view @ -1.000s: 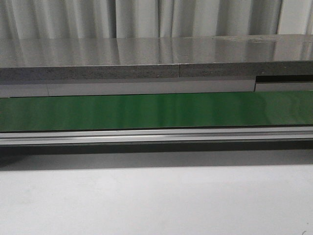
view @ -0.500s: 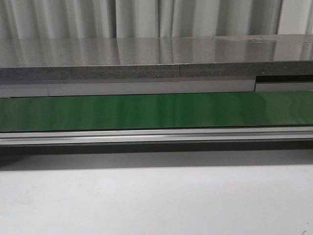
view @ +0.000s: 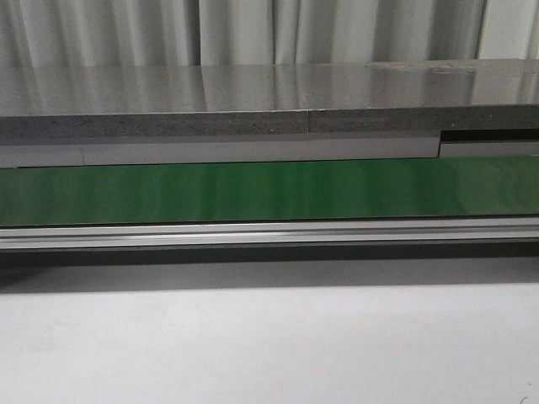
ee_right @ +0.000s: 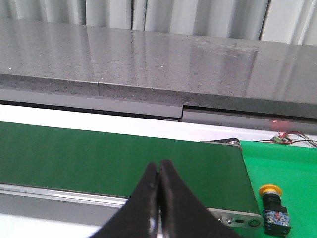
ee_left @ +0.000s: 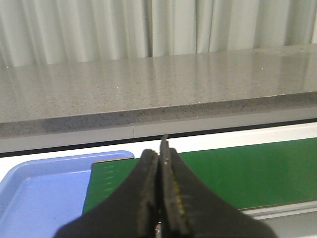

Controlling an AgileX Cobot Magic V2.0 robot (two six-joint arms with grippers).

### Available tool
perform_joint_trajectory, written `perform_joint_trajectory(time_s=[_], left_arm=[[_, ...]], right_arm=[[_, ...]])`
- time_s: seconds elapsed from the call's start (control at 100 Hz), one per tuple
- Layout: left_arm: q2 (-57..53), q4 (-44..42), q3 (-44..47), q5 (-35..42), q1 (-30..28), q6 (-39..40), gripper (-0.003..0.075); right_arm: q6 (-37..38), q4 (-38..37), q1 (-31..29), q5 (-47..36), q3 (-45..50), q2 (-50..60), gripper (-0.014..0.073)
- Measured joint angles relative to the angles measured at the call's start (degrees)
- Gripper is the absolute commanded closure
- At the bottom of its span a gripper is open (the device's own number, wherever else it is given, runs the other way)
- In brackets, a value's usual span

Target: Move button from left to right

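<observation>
1. Beyond the clenched, empty right gripper (ee_right: 159,171), only its wrist view shows the button (ee_right: 273,207), standing past the green belt's (ee_right: 119,161) end.
2. Near the clenched, empty left gripper (ee_left: 159,158), only its wrist view shows a blue tray (ee_left: 34,193).

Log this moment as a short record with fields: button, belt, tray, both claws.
button: upright on the green surface just past the belt's end, seen only in the right wrist view
belt: green belt, nothing on it
tray: blue tray, at the belt's other end, visible part bare
left claw: shut, holding nothing
right claw: shut, holding nothing
</observation>
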State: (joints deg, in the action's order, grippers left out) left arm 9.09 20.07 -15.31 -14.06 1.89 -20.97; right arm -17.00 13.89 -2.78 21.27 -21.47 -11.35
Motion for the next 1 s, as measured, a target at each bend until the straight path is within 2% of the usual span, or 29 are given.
perform_joint_trajectory(time_s=[0.26,0.44,0.62,0.85,1.0], left_arm=[[0.0,0.0,0.0,0.0,0.0,0.0,0.0741],[0.0,0.0,0.0,0.0,0.0,0.0,0.0741],[0.0,0.0,0.0,0.0,0.0,0.0,0.0741],[-0.1,0.0,0.0,0.0,0.0,0.0,0.0741],[-0.1,0.0,0.0,0.0,0.0,0.0,0.0741]], right_arm=[[0.8,1.7,2.2,-2.1,2.1,0.4,0.066],[8.2,-3.8,5.5,-5.0,7.1,3.9,0.066],[14.6,-7.7,6.0,-7.7,13.5,9.1,0.066],[15.3,-8.6,6.0,-12.0,21.6,12.0,0.066],[15.5,-9.5,6.0,-13.9,23.0,12.0,0.066]])
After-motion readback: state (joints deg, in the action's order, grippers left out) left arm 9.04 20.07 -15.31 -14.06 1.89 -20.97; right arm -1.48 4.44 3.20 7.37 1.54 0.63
